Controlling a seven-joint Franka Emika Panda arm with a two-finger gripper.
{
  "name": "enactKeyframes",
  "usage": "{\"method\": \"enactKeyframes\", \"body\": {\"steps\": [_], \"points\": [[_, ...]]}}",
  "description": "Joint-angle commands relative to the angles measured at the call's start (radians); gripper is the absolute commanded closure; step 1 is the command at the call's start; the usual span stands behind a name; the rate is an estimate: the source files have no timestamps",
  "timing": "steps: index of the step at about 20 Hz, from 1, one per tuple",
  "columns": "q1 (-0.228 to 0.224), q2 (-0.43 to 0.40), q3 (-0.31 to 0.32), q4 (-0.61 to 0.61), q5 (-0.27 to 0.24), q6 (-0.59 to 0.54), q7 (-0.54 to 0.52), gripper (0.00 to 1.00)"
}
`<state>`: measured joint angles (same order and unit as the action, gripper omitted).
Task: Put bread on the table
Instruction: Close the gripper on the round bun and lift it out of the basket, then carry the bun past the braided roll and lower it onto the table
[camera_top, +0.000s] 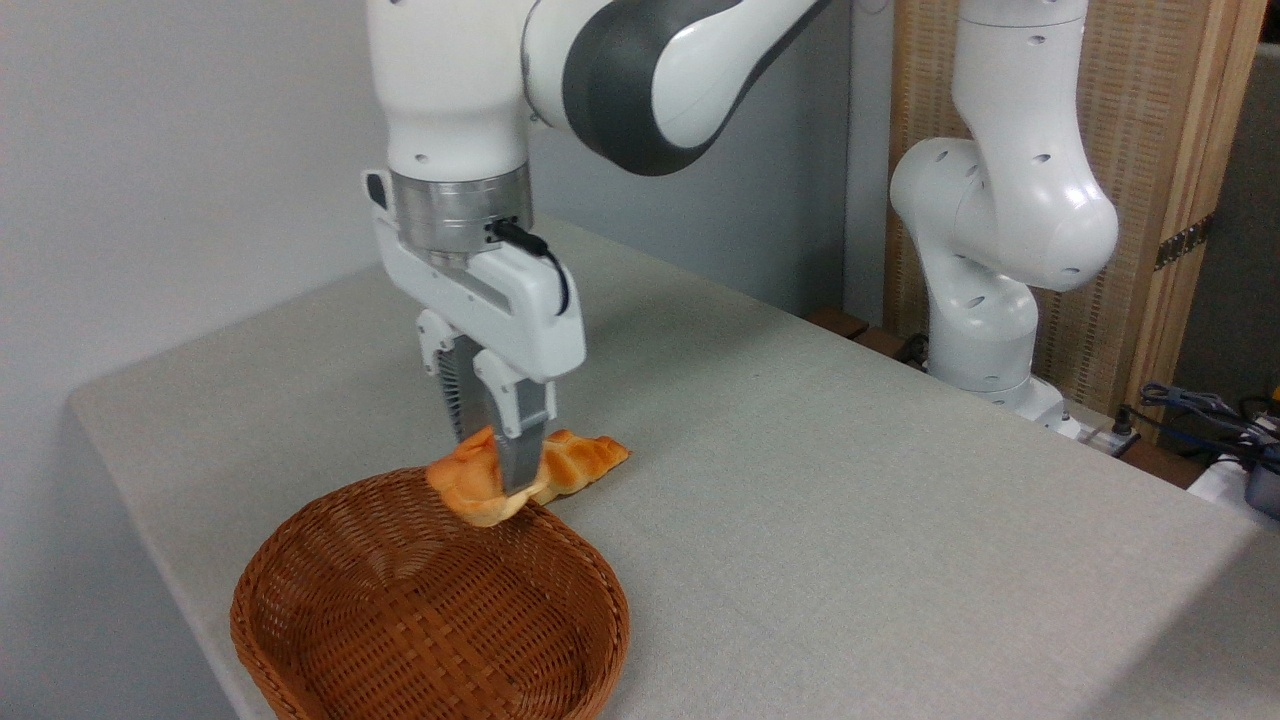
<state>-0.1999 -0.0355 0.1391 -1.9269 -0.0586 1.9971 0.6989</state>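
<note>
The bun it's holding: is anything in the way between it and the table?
The fingers grip the bun above the basket's far rim. That rim sits just below it, and a braided loaf lies right behind. The table to the right looks open.

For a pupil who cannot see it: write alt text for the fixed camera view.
A white robot arm's gripper holds a small orange bun above the rim of an empty wicker basket. A flatter braided loaf lies just behind on the grey-beige table.
</note>
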Motion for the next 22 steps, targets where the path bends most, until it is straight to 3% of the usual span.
{"method": "enactKeyframes", "body": {"steps": [1,9,12,14,17,22], "points": [[-0.007,-0.095,0.023,-0.102,0.002,-0.034,0.016,0.44],[-0.007,-0.159,0.025,-0.222,0.003,-0.067,0.068,0.42],[-0.007,-0.123,0.025,-0.227,0.005,-0.061,0.068,0.14],[-0.007,-0.095,0.025,-0.227,0.006,-0.054,0.068,0.06],[-0.009,-0.083,0.023,-0.225,0.006,-0.052,0.067,0.00],[-0.010,-0.069,0.022,-0.222,0.006,-0.040,0.067,0.00]]}}
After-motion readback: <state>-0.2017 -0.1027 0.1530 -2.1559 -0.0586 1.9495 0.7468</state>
